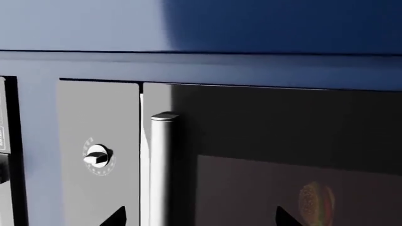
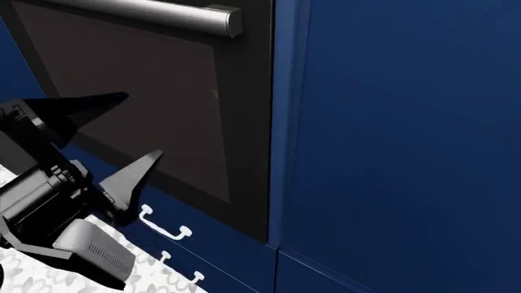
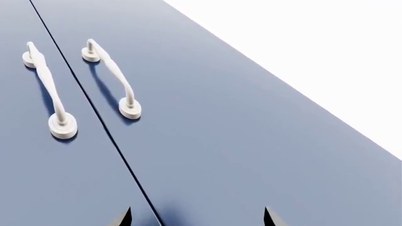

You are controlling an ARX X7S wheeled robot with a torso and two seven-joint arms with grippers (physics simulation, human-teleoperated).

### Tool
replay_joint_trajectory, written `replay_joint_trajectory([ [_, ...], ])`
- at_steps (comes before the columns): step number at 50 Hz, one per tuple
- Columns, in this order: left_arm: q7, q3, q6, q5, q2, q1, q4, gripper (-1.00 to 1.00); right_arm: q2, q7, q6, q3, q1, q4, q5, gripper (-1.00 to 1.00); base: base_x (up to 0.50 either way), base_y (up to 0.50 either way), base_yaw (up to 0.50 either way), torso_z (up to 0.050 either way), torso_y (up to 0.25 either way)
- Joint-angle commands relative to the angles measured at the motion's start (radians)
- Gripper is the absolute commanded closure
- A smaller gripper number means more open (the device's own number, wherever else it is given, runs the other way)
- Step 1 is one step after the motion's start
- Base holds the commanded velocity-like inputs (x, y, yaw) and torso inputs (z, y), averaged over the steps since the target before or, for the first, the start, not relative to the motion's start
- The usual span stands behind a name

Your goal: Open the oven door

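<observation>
The oven door point(image 2: 155, 91) is a glossy black panel with dark glass, closed, with a brushed-silver bar handle point(image 2: 146, 13) along its upper edge. My left gripper point(image 2: 138, 128) hangs open in front of the glass, below the handle and apart from it. In the left wrist view the handle point(image 1: 163, 169) runs between the spread black fingertips point(image 1: 116, 217), nearer one of them, with the oven door point(image 1: 283, 136) beyond; the left gripper point(image 1: 201, 219) holds nothing. My right gripper point(image 3: 196, 219) is open, facing navy fronts, and is out of the head view.
A grey control panel with a white knob point(image 1: 97, 157) sits beside the handle's end. Navy drawer fronts with small white handles point(image 2: 167, 227) lie under the oven. A tall navy cabinet panel point(image 2: 391, 134) flanks it on the right. Two white curved handles point(image 3: 113, 77) face the right wrist.
</observation>
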Motion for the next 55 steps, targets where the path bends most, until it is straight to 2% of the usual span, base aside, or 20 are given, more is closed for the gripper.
replay_joint_trajectory([
  [1,0.114,0.075,-0.015,-0.055,0.005,-0.184,-0.057,-1.0,0.002,0.003,-0.003,-0.003,-0.005,0.0,-0.001,-1.0,0.0,0.0,0.0,0.0,0.0],
  [12,0.174,0.135,-0.038,-0.096,0.083,-0.372,-0.142,-1.0,0.007,0.006,-0.004,-0.007,-0.005,0.004,-0.001,-1.0,0.0,0.0,0.0,0.0,0.0],
  [24,0.247,0.212,-0.084,-0.046,0.141,-0.529,-0.242,-1.0,0.009,0.01,-0.004,-0.008,-0.007,0.003,0.0,-1.0,0.0,0.0,0.0,0.0,0.0],
  [55,0.339,0.331,-0.062,0.044,0.217,-0.738,-0.395,-1.0,0.017,0.022,0.009,-0.005,-0.008,0.0,0.006,-1.0,0.0,0.0,0.0,0.0,0.0],
])
